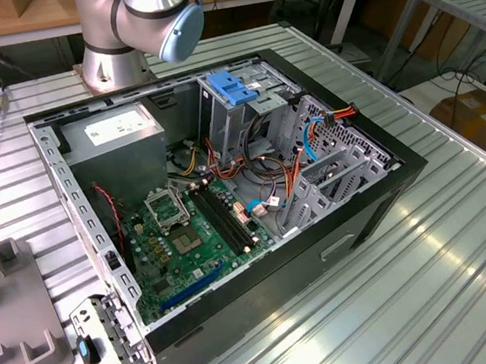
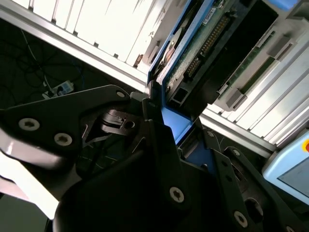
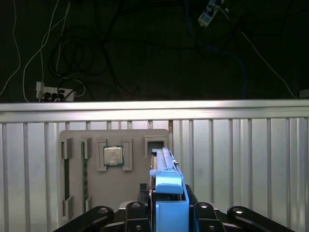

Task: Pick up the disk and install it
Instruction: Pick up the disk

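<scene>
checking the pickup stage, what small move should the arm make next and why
Probably a small move away from the flat grey tray: the fingers grip the dark hard disk with blue plastic side rails, whose far end already hangs well above the tray's slot.

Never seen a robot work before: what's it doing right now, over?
Gripper shut on disk. Disk on edge, above grey tray. Case open, loose cables beside cage.

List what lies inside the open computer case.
Green motherboard, grey power supply, blue-topped drive cage, loose cables. Whatever sits beneath the cage and supply is covered.
</scene>
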Tool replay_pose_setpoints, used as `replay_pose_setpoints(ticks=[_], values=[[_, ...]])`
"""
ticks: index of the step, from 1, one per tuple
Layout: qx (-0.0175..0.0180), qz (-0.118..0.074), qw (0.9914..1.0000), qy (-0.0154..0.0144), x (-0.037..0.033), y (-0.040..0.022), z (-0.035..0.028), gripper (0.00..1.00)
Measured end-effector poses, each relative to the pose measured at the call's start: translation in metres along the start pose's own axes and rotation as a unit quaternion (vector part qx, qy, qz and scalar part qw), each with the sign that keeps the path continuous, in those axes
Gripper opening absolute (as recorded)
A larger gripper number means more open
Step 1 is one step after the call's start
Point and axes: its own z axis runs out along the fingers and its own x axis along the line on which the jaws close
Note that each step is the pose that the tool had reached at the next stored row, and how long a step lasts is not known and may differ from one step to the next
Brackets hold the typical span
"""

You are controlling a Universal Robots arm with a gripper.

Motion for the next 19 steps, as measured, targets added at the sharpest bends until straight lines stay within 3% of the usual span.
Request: replay_pose_setpoints(ticks=[4,19], values=[[0.0,0.0,1.0,0.0,-0.0002,0.0,-0.006,0.37],[0.0001,0.0,1.0,-0.0003,-0.001,0.0003,-0.0382,0.37]])
